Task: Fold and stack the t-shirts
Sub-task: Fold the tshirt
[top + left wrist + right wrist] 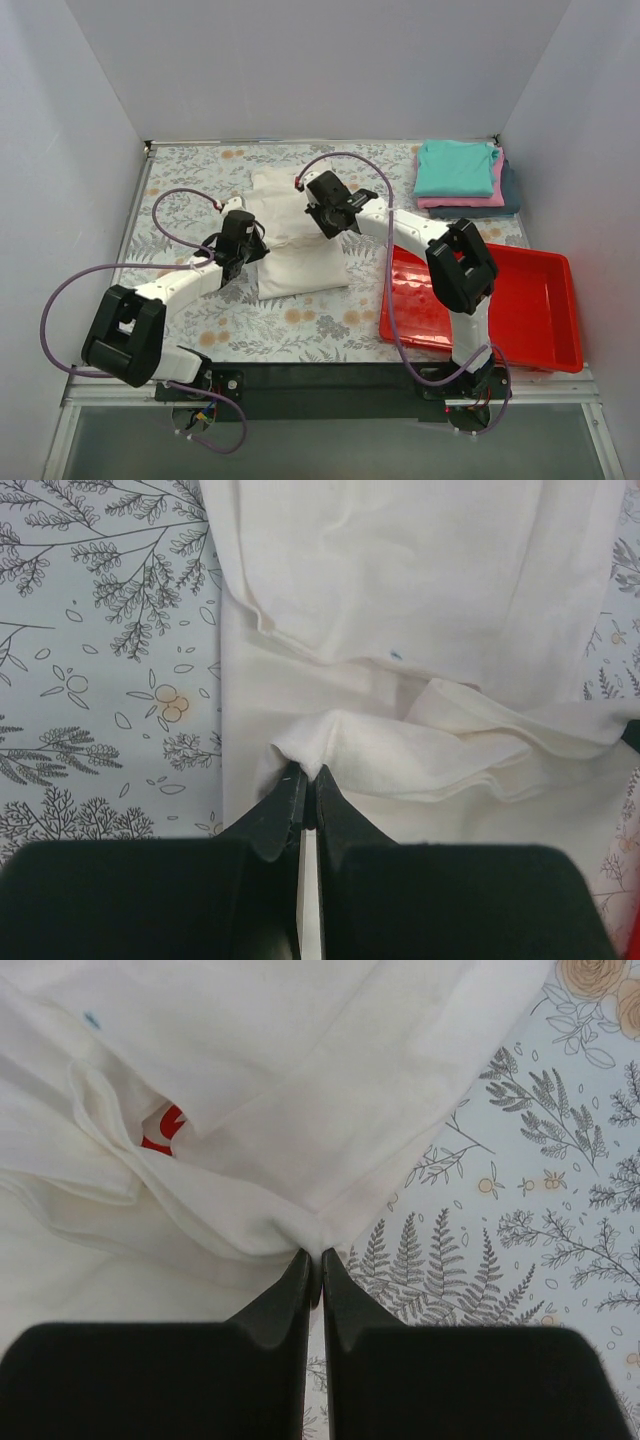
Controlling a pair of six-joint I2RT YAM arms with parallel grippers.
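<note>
Pinching the white t-shirt (300, 255) with my left pincer (308, 778) and right pincer (315, 1260), both clamped shut on its edges, the cloth spreading half-folded ahead of them, I judge three folded tees (462, 175) already stacked well beyond the right pincer, with this fold and its stacking left.

Red tray (530, 310) on floral-print table (190, 165), near right corner

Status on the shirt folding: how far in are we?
Done: three folded shirts stacked at the far right, a teal shirt over a pink shirt over a dark shirt. In hand: the white shirt, partly folded mid-table, with the left hand and right hand each shut on a pinch of its edge. Left: finish that fold and add it to the stack.
</note>
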